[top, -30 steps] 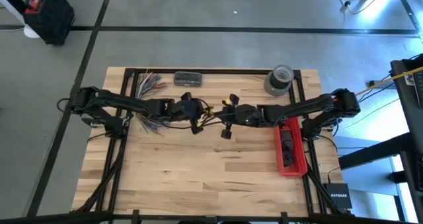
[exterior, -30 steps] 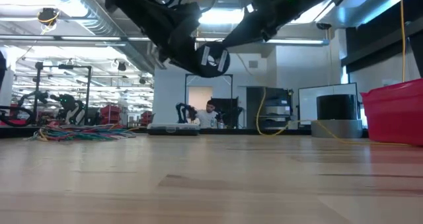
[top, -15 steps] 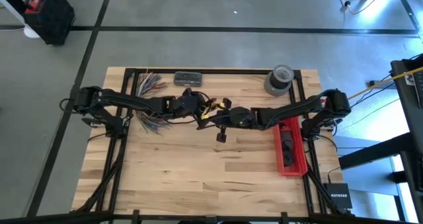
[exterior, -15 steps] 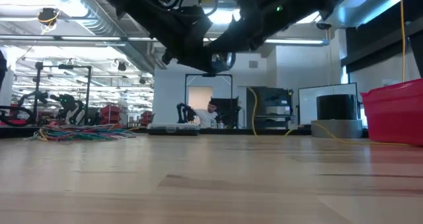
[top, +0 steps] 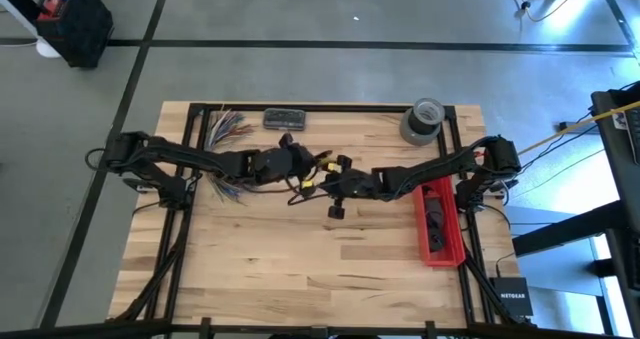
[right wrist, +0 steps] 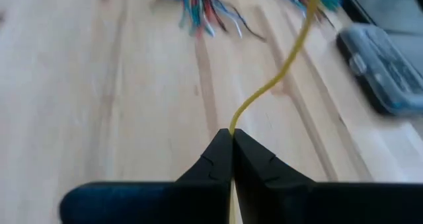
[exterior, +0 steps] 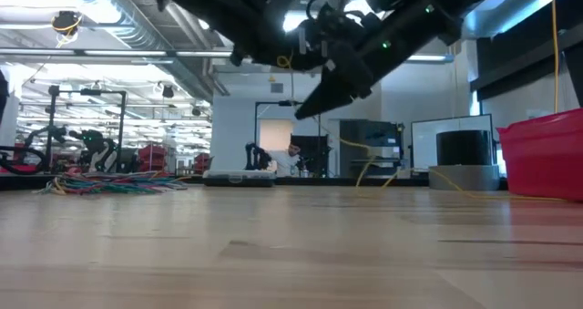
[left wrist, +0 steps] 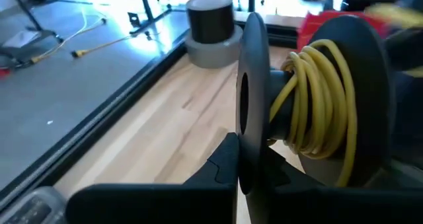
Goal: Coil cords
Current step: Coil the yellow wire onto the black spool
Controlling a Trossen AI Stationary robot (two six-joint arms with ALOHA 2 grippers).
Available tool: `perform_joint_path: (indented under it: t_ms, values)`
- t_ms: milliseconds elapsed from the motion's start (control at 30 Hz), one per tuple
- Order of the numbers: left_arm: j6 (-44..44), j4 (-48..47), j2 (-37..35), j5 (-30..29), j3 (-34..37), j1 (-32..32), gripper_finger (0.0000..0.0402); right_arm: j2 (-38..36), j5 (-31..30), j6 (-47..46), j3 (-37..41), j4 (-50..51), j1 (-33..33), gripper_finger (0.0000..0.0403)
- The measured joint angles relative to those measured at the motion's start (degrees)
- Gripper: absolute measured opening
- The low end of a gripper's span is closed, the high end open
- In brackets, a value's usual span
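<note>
Above the tabletop's [top: 300,249] middle, toward its far edge, I see the yellow cord [left wrist: 316,112] wound on a black spool [left wrist: 254,105] that my left pincer [top: 296,166] grips. My right pincer [right wrist: 231,139] is closed on the cord's free length, just beside the left. Multicoloured wires [top: 222,129] lie near the far left corner.

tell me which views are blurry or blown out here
Right wrist view: the multicoloured wires and grey case are soft, the yellow cord sharper. Left wrist view: glare washes out the floor; the spool is soft. Low view: bright ceiling lights silhouette the arms.
</note>
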State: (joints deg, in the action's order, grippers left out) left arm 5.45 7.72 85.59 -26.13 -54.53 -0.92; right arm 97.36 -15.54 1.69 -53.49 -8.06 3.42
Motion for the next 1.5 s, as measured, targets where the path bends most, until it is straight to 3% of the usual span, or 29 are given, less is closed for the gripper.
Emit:
perform_joint_path:
  t_ms: [367,500,800,967,1133,1267,1500]
  values:
    - [-1.38,-12.45,-6.22,-1.43,0.07,2.97,0.0000,-1.68,-9.40,-4.75,-0.02,16.59,0.00,0.0007]
    - [-1.62,-12.34,-6.83,-3.54,0.07,3.73,0.0000,-3.74,-11.28,-4.76,-0.02,18.71,-0.07,0.0007]
    - [-6.59,-15.53,-6.68,0.90,0.07,5.08,0.0000,-11.55,-20.04,-4.88,-0.02,26.90,-0.04,0.0007]
    - [-7.08,-15.91,-5.14,1.42,0.07,4.96,0.0000,-17.35,-18.75,-5.19,-0.02,26.21,-0.07,0.0007]
    - [-7.00,-13.93,-1.96,1.50,0.07,3.16,0.0000,-20.36,-10.78,-7.54,0.00,19.40,-0.11,0.0007]
    - [-5.79,-11.55,0.10,1.47,0.07,1.38,0.0000,-19.35,-2.19,-9.50,-0.02,12.71,-0.11,0.0007]
    - [-3.17,-6.31,3.22,1.49,0.07,-0.59,0.0000,-14.25,0.49,-10.48,-0.02,5.37,-0.11,0.0007]
